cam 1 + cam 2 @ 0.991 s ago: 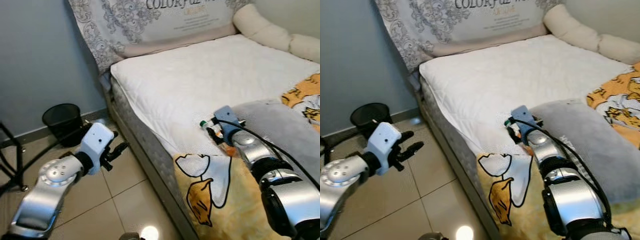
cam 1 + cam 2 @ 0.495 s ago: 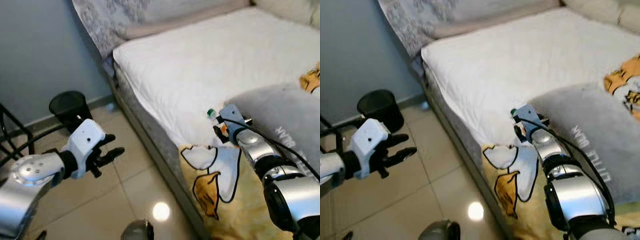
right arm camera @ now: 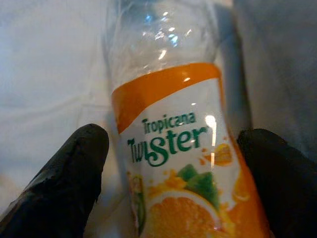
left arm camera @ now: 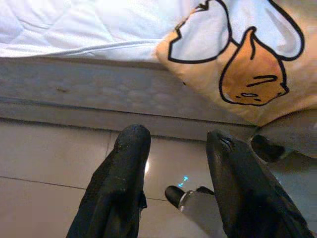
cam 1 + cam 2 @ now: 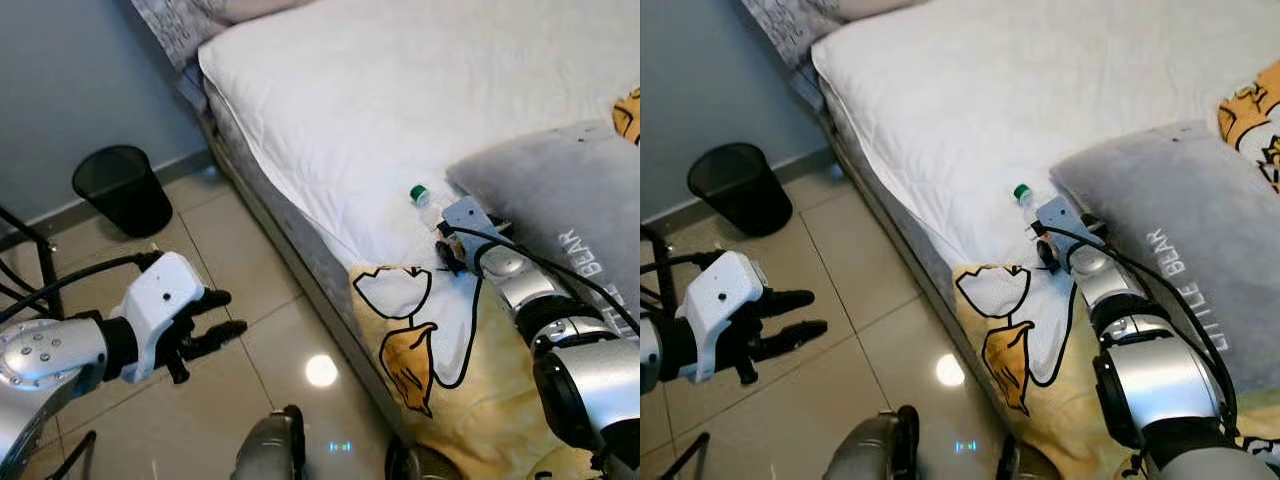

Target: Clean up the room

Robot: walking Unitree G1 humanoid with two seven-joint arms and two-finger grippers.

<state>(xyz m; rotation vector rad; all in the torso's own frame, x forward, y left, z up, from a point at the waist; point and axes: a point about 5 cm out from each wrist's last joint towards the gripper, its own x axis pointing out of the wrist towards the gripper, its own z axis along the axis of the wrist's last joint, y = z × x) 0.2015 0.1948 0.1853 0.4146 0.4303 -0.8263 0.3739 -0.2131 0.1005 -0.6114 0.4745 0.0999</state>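
Bottle (image 3: 168, 148) lies on the bed (image 5: 420, 90), between the open right claw (image 3: 171, 198) fingers. Next job, I think: squeeze and lift. Left claw (image 4: 173, 163) is open too.

Even, bright indoor light is filling the room. A ceiling lamp is glaring off the glossy floor tiles (image 5: 321, 370) at six o'clock, and the white mattress (image 5: 420, 90) is washing out toward twelve. Highlights are glinting on the bottle (image 3: 168, 144), which is looking soft and close. Head views are staying fairly sharp.
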